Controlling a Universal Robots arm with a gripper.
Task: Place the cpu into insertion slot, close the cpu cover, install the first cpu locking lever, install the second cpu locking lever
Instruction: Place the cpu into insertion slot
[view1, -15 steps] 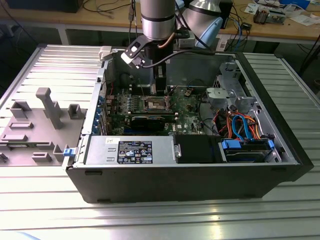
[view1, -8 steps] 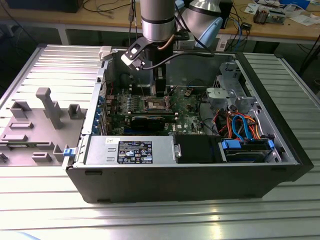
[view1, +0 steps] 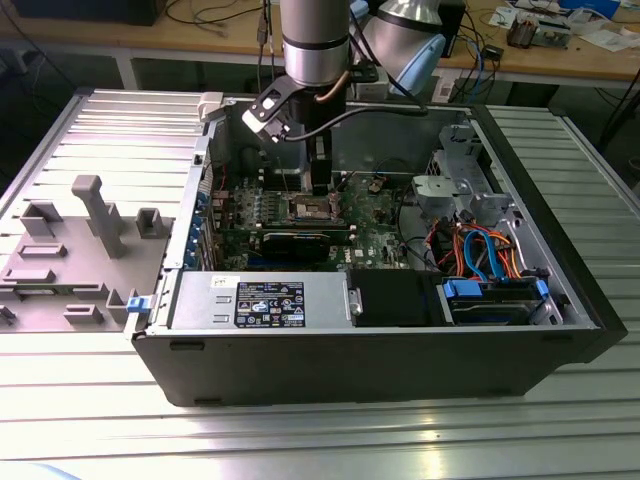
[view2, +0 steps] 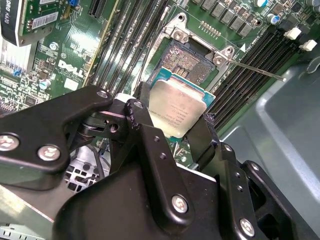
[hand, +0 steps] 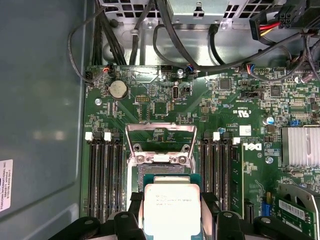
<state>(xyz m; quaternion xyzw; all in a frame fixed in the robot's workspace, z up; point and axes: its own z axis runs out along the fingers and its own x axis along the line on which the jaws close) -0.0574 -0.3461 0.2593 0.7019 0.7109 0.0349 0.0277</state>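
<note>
- In the exterior view the arm (view1: 315, 40) comes straight down into the open computer case (view1: 380, 350). Its last link is upright, and the gripper (view1: 318, 185) points down directly above the insertion slot (view1: 310, 208).
- A cable loops out from the wrist and back in, on the side of the slot toward the exterior view's right.
- In the second wrist view the gripper (view2: 172, 117) has its black fingers (view2: 200, 135) drawn in against two opposite edges of the cpu (view2: 175, 107). The chip is clamped between them with its silver top facing the camera.
- The cpu (hand: 171, 207) hangs over the near part of the insertion slot (hand: 155, 170) and is not seated. A strip of the dark pin field lies bare beyond the chip's far edge.
- I cannot tell whether the chip's underside touches the slot's rim.
- The cpu cover (hand: 160, 127) is flipped open, standing past the far edge of the slot on its hinge.
- A thin locking lever (view2: 255, 70) sticks out sideways from one corner of the insertion slot (view2: 189, 59), unlatched.
- Long black memory slots (hand: 105, 175) run along both sides of the slot.
</note>
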